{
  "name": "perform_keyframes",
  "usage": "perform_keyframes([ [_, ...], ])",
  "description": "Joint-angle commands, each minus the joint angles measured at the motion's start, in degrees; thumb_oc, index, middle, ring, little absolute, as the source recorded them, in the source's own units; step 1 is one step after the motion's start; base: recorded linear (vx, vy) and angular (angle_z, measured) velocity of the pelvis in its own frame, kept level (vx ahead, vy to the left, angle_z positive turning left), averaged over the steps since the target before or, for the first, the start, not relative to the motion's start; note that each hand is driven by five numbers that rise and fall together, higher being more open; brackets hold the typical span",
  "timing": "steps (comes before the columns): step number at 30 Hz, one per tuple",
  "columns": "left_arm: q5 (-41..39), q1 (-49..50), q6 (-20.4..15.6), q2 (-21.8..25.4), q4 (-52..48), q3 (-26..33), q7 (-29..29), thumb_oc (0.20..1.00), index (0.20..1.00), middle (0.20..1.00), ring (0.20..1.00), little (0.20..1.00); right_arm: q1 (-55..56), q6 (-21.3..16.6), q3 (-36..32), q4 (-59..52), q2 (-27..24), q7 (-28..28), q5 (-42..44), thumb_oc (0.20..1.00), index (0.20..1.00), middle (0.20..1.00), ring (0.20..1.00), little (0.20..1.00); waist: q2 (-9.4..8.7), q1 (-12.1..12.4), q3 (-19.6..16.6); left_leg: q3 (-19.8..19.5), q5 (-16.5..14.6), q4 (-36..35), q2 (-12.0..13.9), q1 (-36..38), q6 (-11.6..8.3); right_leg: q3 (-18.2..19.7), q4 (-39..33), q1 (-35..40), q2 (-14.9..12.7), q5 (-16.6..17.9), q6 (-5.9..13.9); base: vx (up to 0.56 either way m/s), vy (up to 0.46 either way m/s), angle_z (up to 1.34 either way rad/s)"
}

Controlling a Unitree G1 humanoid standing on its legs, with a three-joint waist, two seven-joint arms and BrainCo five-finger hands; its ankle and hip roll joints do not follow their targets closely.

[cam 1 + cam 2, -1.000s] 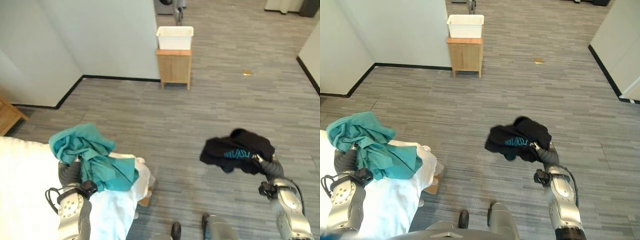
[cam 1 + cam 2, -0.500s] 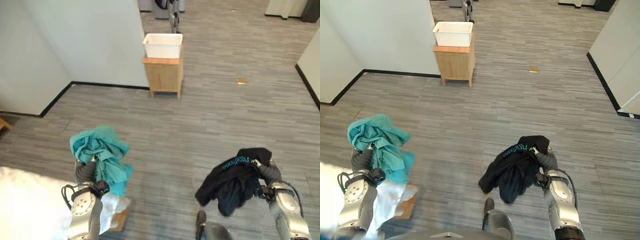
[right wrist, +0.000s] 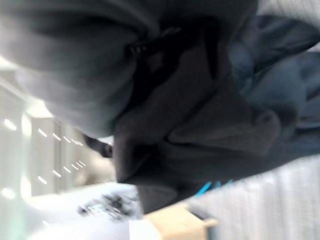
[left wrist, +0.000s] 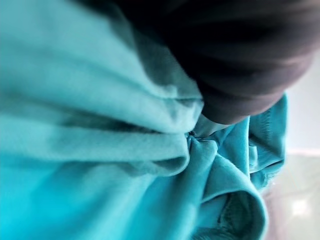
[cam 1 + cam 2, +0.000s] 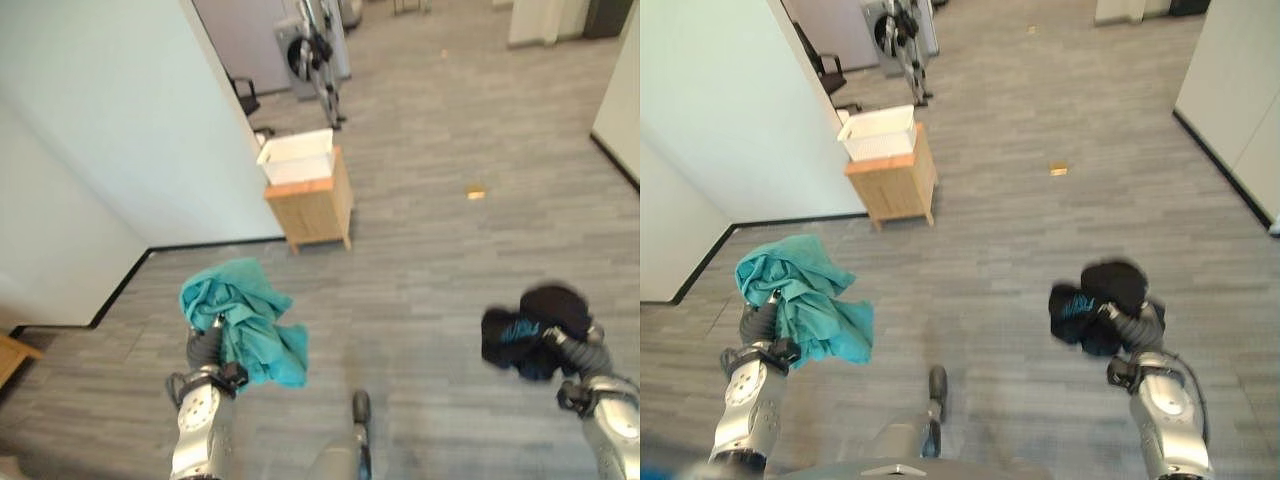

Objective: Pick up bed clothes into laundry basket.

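— Where with the bed clothes right now?

— Up off the floor [image 5: 430, 270], both bundles. Teal cloth [image 5: 250, 318] bunched over the left hand [image 5: 204, 347], fingers closed into the folds, judging by the left wrist view. Black garment [image 5: 523, 328] wadded in the right hand [image 5: 572, 344], gripped the same way, well apart from the teal one.

— And the laundry basket [image 5: 297, 158]?

— White, sitting on top of a small wooden stand [image 5: 312, 210] against the wall [image 5: 110, 130]. Well ahead, and nearer the left-hand side than the right.

— So, mid-carry by the look of things. How to do that part well?

— Head for the stand squarely and stop close enough to reach over the rim rather than toss. Grip firmly with both hands on the way. Mind the loose tail of teal hanging below the left hand: raise high enough to clear the rim. Release one bundle at a time, opening the fingers only once above the inside of the basket.

— Anything likely to go wrong?

— Probably cloth snagging on the fingers at release, or draping over the rim and sliding back out. Possibly a nudge knocking the light-looking basket off the stand. Worth steering clear of the dark chair [image 5: 245, 100] just behind, too.
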Motion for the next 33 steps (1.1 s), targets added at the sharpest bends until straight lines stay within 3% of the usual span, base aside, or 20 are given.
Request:
perform_keyframes([
  [1,1.5,-1.9,-3.6,7.6,-4.6,4.2,-0.1,0.2,0.2,0.2,0.2,0.2,-8.6,-4.2,-1.1,-6.4,1.6,3.1,-1.4,0.2,0.2,0.2,0.2,0.2,-3.06,4.4,-0.5,-1.1,10.9,-5.6,2.0,5.0,-2.57,5.9,-11.1,5.4,-3.6,8.8,3.66,0.54,0.09,-0.36],
  [3,2.1,-1.9,-3.4,8.0,-4.7,4.3,0.1,0.2,0.2,0.2,0.2,0.2,-9.1,-4.2,-0.4,-6.7,1.8,3.2,-2.3,0.2,0.2,0.2,0.2,0.2,-4.28,5.1,-1.3,-0.4,9.2,-2.9,1.4,4.1,-1.64,5.5,-8.8,5.6,-5.7,9.7,4.59,0.44,0.107,-0.39],
  [4,2.0,-1.7,-3.2,8.4,-5.1,4.3,-0.2,0.2,0.2,0.2,0.2,0.2,-9.9,-4.1,0.8,-6.2,3.1,3.7,-2.3,0.2,0.2,0.2,0.2,0.2,-6.72,6.0,-1.6,-0.1,4.8,0.1,-1.0,5.4,1.64,5.7,0.5,3.2,-9.7,16.9,6.82,0.48,0.196,0.08],
  [6,1.9,-2.1,-2.6,8.6,-5.8,3.9,0.2,0.2,0.2,0.2,0.2,0.2,-10.8,-4.2,2.1,-5.9,4.3,3.8,-2.1,0.2,0.2,0.2,0.2,0.2,-6.21,6.3,-1.3,-0.1,2.5,0.1,-2.5,8.9,4.82,7.4,19.6,-4.4,-10.4,28.9,7.3,0.43,0.257,0.16],
  [7,1.9,-2.1,-2.6,8.6,-5.8,3.9,0.2,0.2,0.2,0.2,0.2,0.2,-10.8,-4.2,2.1,-5.9,4.3,3.8,-2.1,0.2,0.2,0.2,0.2,0.2,-6.21,6.3,-1.3,-0.1,2.5,0.1,-2.5,8.9,4.82,7.4,19.6,-4.4,-10.4,28.9,7.3,0.66,0.4,0.36],
  [8,2.6,-2.1,-2.3,9.2,-6.5,3.9,0.4,0.2,0.2,0.2,0.2,0.2,-10.9,-4.0,3.1,-5.6,5.2,3.8,-2.8,0.2,0.2,0.2,0.2,0.2,-3.55,3.1,0.9,-2.9,0.0,-3.1,-2.7,16.7,7.22,7.3,34.6,-15.2,-9.7,30.2,6.93,0.53,0.284,0.43],
  [9,2.6,-2.1,-2.3,9.2,-6.5,4.0,0.5,0.2,0.2,0.2,0.2,0.2,-10.9,-4.0,3.1,-5.6,5.1,3.8,-2.8,0.2,0.2,0.2,0.2,0.2,-3.46,3.1,0.8,-2.9,0.2,-3.2,-2.6,16.5,7.19,7.3,34.8,-15.5,-9.6,30.3,6.83,0.77,0.306,0.58],
  [10,3.1,-2.6,-2.0,10.0,-6.5,3.6,0.3,0.2,0.2,0.2,0.2,0.2,-10.4,-3.6,3.3,-5.5,5.1,4.2,-3.0,0.2,0.2,0.2,0.2,0.2,-2.97,1.9,0.9,-4.5,-0.5,-4.3,-2.5,19.0,7.36,6.9,35.1,-19.0,-8.8,26.9,6.05,0.42,0.026,0.6],
  [11,3.1,-3.1,-2.0,10.3,-6.9,3.3,0.2,0.2,0.2,0.2,0.2,0.2,-10.0,-3.3,3.4,-5.4,5.0,4.3,-3.0,0.2,0.2,0.2,0.2,0.2,-2.59,0.9,1.3,-5.8,-0.8,-5.3,-2.5,21.2,7.39,6.1,33.3,-22.3,-8.4,25.4,5.54,0.82,-0.049,0.84],
  [12,2.8,-3.0,-2.2,10.4,-7.7,3.5,-0.6,0.2,0.2,0.2,0.2,0.2,-8.9,-3.0,2.9,-5.3,4.9,5.2,-2.4,0.2,0.2,0.2,0.2,0.2,-2.58,-1.2,1.9,-8.3,-1.4,-6.7,-2.7,24.7,6.51,6.0,25.9,-26.6,-7.3,23.8,5.27,0.82,-0.146,0.99],
  [14,2.0,-2.9,-2.5,9.9,-7.8,3.6,-1.2,0.2,0.2,0.2,0.2,0.2,-7.9,-2.8,1.4,-4.8,4.6,5.3,-2.1,0.2,0.2,0.2,0.2,0.2,-3.81,-3.3,1.9,-11.5,-3.2,-7.9,-3.5,28.1,5.31,7.2,9.8,-29.1,-6.2,25.9,6.25,0.76,-0.216,0.92],
  [18,2.4,-3.7,-2.7,9.9,-6.2,3.2,-1.1,0.2,0.2,0.2,0.2,0.2,-6.4,-3.1,-0.8,-4.4,4.6,4.2,-1.5,0.2,0.2,0.2,0.2,0.2,-4.72,-5.3,2.0,-15.9,-6.0,-8.0,-2.6,31.6,3.91,11.1,-10.0,-26.8,-3.1,27.7,8.07,0.5,-0.138,0.59],
  [20,3.1,-3.1,-2.9,9.8,-6.5,3.1,-1.2,0.2,0.2,0.2,0.2,0.2,-5.8,-2.9,-1.6,-4.8,4.2,4.1,-1.9,0.2,0.2,0.2,0.2,0.2,-5.21,-5.8,1.7,-17.3,-7.8,-7.8,-1.7,34.2,3.13,11.0,-13.2,-27.3,-2.6,29.3,10.16,0.67,-0.233,0.65],
  [24,2.9,-1.8,-3.0,8.8,-6.0,3.4,-1.4,0.2,0.2,0.2,0.2,0.2,-7.2,-3.3,-0.7,-3.5,3.3,4.7,-0.8,0.2,0.2,0.2,0.2,0.2,-5.68,-5.3,-0.3,-17.5,-9.1,-1.6,0.6,35.1,1.22,7.3,-7.9,-25.8,-3.8,29.3,8.32,0.49,-0.224,0.53],
  [25,1.6,-2.7,-3.0,7.7,-4.9,3.1,-0.6,0.2,0.2,0.2,0.2,0.2,-8.2,-3.4,0.2,-3.5,2.7,4.4,-0.2,0.2,0.2,0.2,0.2,0.2,-5.33,-4.9,-0.2,-15.3,-2.3,12.2,2.0,31.5,-1.59,6.4,-7.4,-22.4,-2.9,27.6,6.47,0.56,-0.336,0.13],
  [26,0.0,-3.6,-3.1,7.3,-4.7,2.9,-0.3,0.2,0.2,0.2,0.2,0.2,-8.7,-3.6,0.2,-3.7,2.2,4.2,0.6,0.2,0.2,0.2,0.2,0.2,-6.34,-4.9,0.3,-12.1,1.8,22.8,2.0,27.4,-2.79,5.4,-7.5,-20.5,-3.7,27.1,5.37,0.42,-0.245,0.17],
  [27,0.0,-3.7,-3.1,7.4,-4.7,2.9,-0.3,0.2,0.2,0.2,0.2,0.2,-8.8,-3.6,0.3,-3.7,2.2,4.2,0.6,0.2,0.2,0.2,0.2,0.2,-6.09,-5.0,0.2,-12.2,1.3,23.2,2.3,27.2,-2.72,5.3,-7.5,-20.5,-3.5,26.8,5.49,0.25,-0.219,0.41],
  [29,-2.1,-3.1,-3.1,7.0,-5.0,3.0,-1.1,0.2,0.2,0.2,0.2,0.2,-9.1,-4.3,-0.4,-3.3,1.6,3.6,2.7,0.2,0.2,0.2,0.2,0.2,-7.91,-3.0,2.1,-8.0,2.1,35.4,1.9,19.5,-2.42,4.4,-8.8,-15.7,-3.6,24.4,3.05,0.37,-0.316,0.47],
  [30,-0.8,-3.1,-2.4,7.4,-5.2,2.5,-0.8,0.2,0.2,0.2,0.2,0.2,-8.9,-4.1,-1.0,-3.4,0.7,2.1,1.9,0.2,0.2,0.2,0.2,0.2,-8.29,-1.3,3.3,-2.5,1.2,34.4,5.5,13.3,-2.24,3.2,-10.3,-11.3,-3.5,22.4,2.57,0.5,-0.342,0.14],
  [33,-2.3,-3.6,-2.7,7.1,-4.9,1.9,-1.2,0.2,0.2,0.2,0.2,0.2,-9.4,-4.3,-1.3,-3.7,0.0,1.3,1.5,0.2,0.2,0.2,0.2,0.2,-8.6,0.0,3.6,1.6,1.7,28.4,8.0,10.1,-2.58,1.7,-11.8,-8.4,-4.3,20.9,2.7,0.3,-0.11,0.01],
])
